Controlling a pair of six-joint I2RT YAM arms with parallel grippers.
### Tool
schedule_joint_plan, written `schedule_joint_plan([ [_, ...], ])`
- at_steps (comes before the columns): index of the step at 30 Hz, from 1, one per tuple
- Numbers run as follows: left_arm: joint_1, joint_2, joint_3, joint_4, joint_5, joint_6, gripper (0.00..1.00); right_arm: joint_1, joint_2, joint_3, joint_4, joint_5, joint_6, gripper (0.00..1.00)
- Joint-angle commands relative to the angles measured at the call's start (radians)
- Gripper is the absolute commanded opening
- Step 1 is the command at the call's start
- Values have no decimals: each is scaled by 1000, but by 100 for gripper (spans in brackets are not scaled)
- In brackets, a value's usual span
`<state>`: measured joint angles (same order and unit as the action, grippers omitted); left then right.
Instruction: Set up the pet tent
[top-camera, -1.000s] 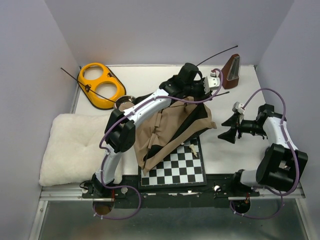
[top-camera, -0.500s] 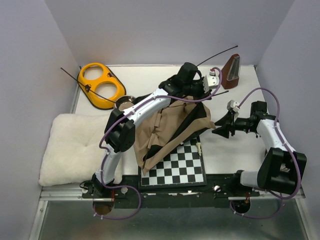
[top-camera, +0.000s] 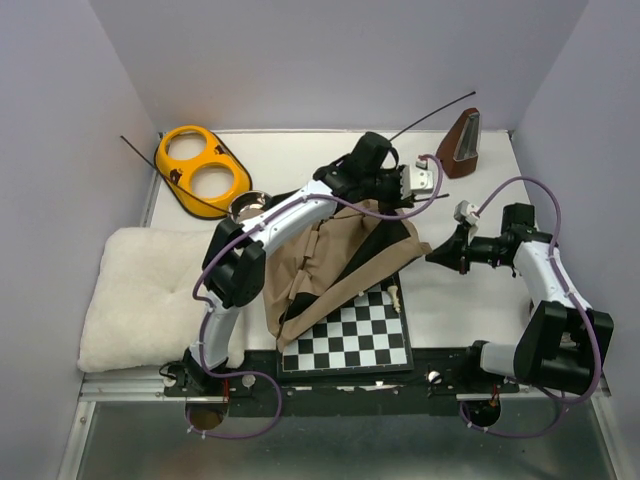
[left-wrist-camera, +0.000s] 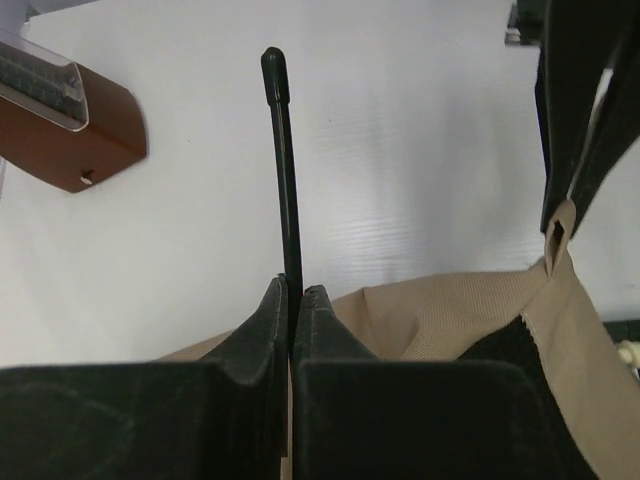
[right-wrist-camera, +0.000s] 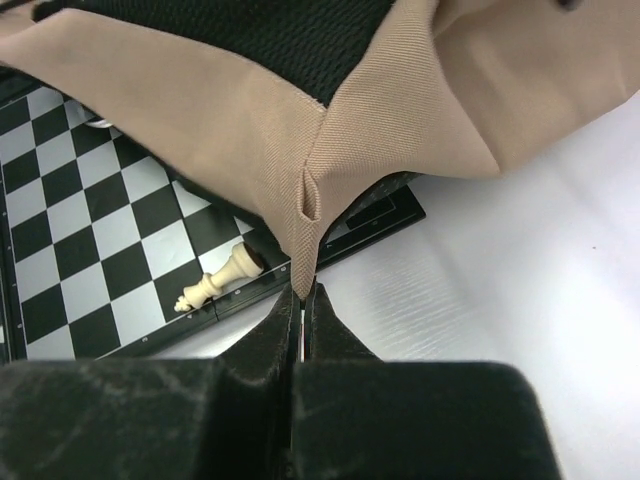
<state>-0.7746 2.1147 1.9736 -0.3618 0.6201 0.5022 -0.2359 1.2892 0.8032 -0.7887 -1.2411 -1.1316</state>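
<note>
- Top external view: a tan pet tent (top-camera: 340, 265) with black lining lies slumped in a loose heap at the middle of a white bench (top-camera: 300, 160). Its near part is draped over a chessboard (top-camera: 365, 335).
- The left gripper (top-camera: 405, 188) reaches over the far side of the tent. The right gripper (top-camera: 440, 257) sits at the tent's right-hand corner.
- Left wrist view: the left gripper is clenched on a thin black pole (left-wrist-camera: 284, 170), which sticks straight out past the fingertips over bare bench. Tan fabric bunches just beyond the fingers, and a brown metronome (left-wrist-camera: 60, 120) sits off to the left.
- Right wrist view: the right gripper is pinched tight on the pointed tip of a tan fabric corner of the tent. A pale chess piece (right-wrist-camera: 222, 277) lies on its side near the chessboard's edge.
- A fluffy white cushion (top-camera: 145, 295) lies at the left. A yellow two-hole bowl stand (top-camera: 203, 170) sits at the far left, apart from the tent.
</note>
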Motion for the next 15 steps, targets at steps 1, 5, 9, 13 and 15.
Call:
schedule_joint_plan([
  [1, 24, -113, -125, -131, -25, 264, 0, -28, -21, 27, -37, 12, 10, 1],
  [5, 24, -165, -223, -128, -42, 358, 0, -48, -10, 34, -78, 14, -14, 1],
  [9, 23, -193, -274, -150, -63, 465, 0, -57, 4, 44, -110, 29, -26, 1],
  [13, 18, -217, -323, -150, -86, 565, 0, -63, 27, 63, -139, 31, -23, 1],
  [15, 9, -216, -328, -193, -102, 637, 0, -65, 39, 74, -153, 26, -26, 1],
])
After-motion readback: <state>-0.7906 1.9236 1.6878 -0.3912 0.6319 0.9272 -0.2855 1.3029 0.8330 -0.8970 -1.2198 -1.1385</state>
